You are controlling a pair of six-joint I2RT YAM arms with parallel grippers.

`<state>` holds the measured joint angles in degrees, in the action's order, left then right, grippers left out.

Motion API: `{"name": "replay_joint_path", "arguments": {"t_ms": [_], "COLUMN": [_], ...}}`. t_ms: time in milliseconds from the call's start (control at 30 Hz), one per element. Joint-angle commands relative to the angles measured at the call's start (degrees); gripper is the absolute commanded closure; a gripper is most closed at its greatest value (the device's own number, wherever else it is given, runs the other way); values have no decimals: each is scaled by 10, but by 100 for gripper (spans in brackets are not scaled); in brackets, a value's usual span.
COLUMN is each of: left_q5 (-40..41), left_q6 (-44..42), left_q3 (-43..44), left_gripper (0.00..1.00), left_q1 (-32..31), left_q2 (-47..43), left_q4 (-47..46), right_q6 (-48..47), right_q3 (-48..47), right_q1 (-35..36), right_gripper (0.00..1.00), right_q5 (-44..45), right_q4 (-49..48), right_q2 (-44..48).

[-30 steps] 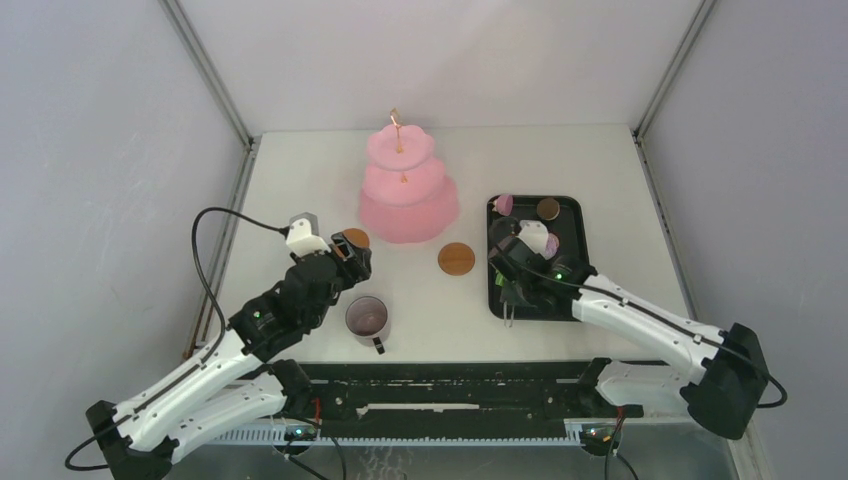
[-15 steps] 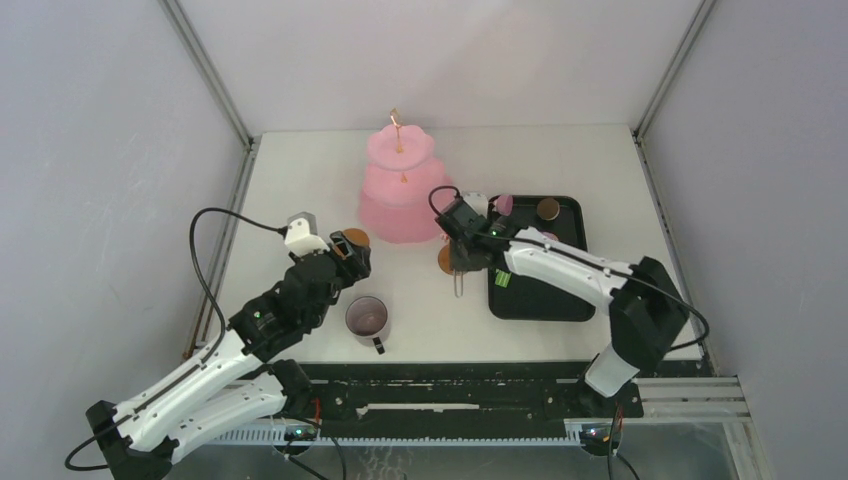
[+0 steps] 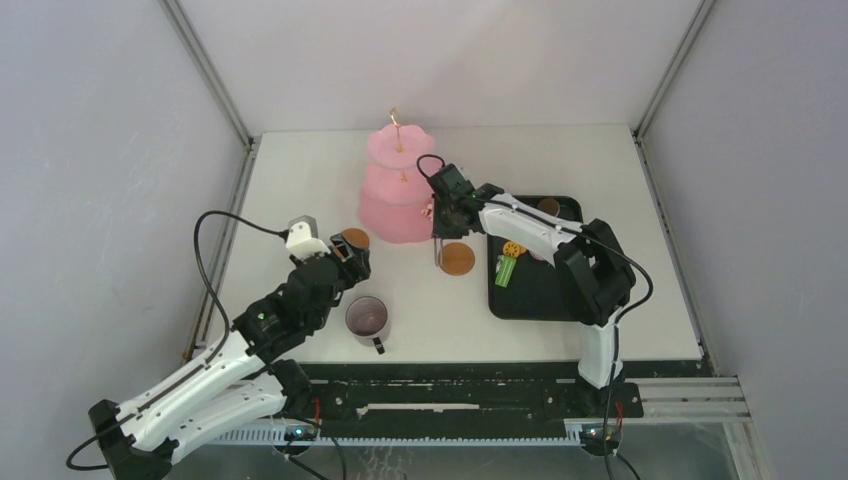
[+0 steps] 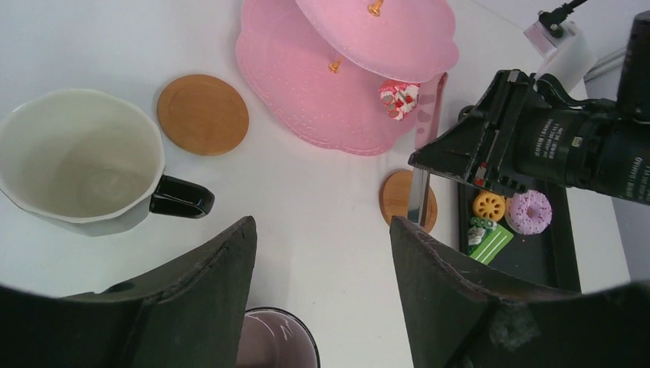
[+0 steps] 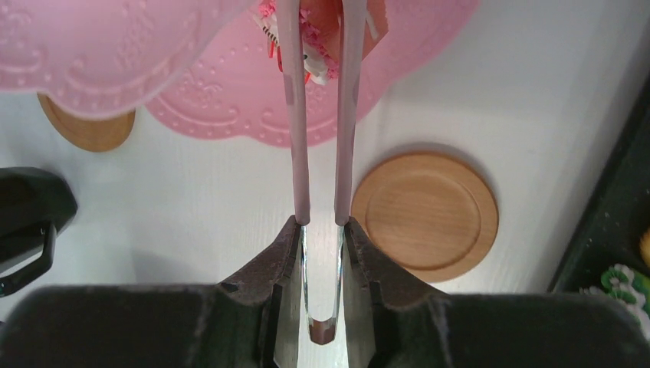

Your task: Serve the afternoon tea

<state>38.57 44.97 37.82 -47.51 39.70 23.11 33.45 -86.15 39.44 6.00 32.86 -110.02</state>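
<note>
The pink three-tier cake stand [image 3: 405,190] with a gold handle stands at mid-table. My right gripper [image 5: 322,222] [image 3: 438,222] is shut on thin tongs [image 5: 295,130], whose pink tips straddle a red-and-white pastry [image 5: 316,42] [image 4: 398,98] over the stand's bottom tier. One brown coaster [image 3: 457,258] lies just right of the tongs, another coaster [image 3: 355,238] left of the stand. My left gripper [image 4: 322,230] [image 3: 352,258] hangs open above bare table. A dark mug [image 3: 367,318] stands below it. A second mug [image 4: 77,165] shows in the left wrist view.
The black tray [image 3: 545,295] lies right of the coaster, holding a yellow pastry [image 4: 488,205], a pink donut [image 4: 530,211] and a green piece [image 4: 487,238]. Metal frame posts rise at the table's back corners.
My right arm has swung from the tray over to the cake stand, carrying the tongs with the pastry. The left arm has stayed put.
</note>
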Motion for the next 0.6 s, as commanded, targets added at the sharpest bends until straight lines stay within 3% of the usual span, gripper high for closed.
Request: {"name": "replay_joint_path", "arguments": {"t_ms": [0, 300, 567], "left_q5": [21, 31, 31], "left_q6": [-15, -23, -27], "left_q3": [-8, -19, -28], "left_gripper": [31, 31, 31], "left_q1": [-4, -4, -4], "left_q2": [-4, -8, -1], "left_q4": [-33, -55, -75], "right_q6": [-15, -9, 2], "right_q3": [-39, -45, -48], "right_q1": [-15, -35, -53], "right_gripper": [81, 79, 70], "right_q5": [-33, -67, -87], "right_q4": [-32, -64, -91], "right_q2": [-20, -49, -67]}}
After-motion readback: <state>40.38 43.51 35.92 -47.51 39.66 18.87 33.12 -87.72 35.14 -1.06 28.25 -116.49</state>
